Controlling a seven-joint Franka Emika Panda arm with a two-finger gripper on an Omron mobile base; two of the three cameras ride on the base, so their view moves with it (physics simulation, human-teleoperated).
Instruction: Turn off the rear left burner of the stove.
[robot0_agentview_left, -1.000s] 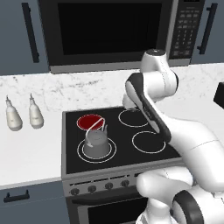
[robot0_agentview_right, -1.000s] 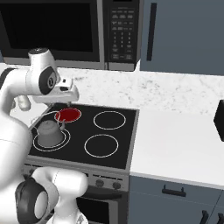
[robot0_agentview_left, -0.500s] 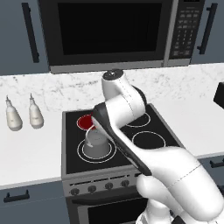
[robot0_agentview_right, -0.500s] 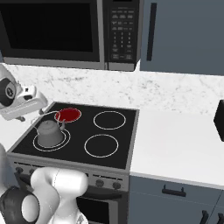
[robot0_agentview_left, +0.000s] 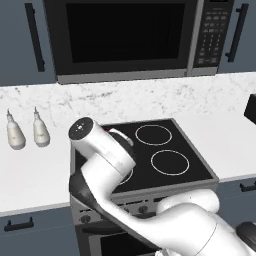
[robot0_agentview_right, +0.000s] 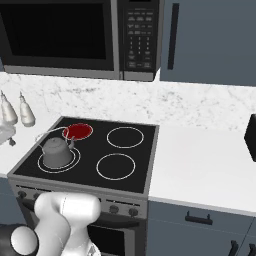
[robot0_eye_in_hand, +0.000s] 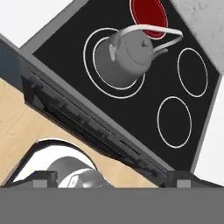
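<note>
The rear left burner (robot0_agentview_right: 78, 131) glows solid red at the stove's (robot0_agentview_right: 135, 172) back left corner, just behind a grey kettle (robot0_agentview_right: 56, 151) on the front left ring; so the burner is on and the step in hand is the approach; whether the tool is released or clenched I cannot tell; next, it should drop to the knobs (robot0_agentview_right: 114, 209) on the steel front and turn the right one.
</note>
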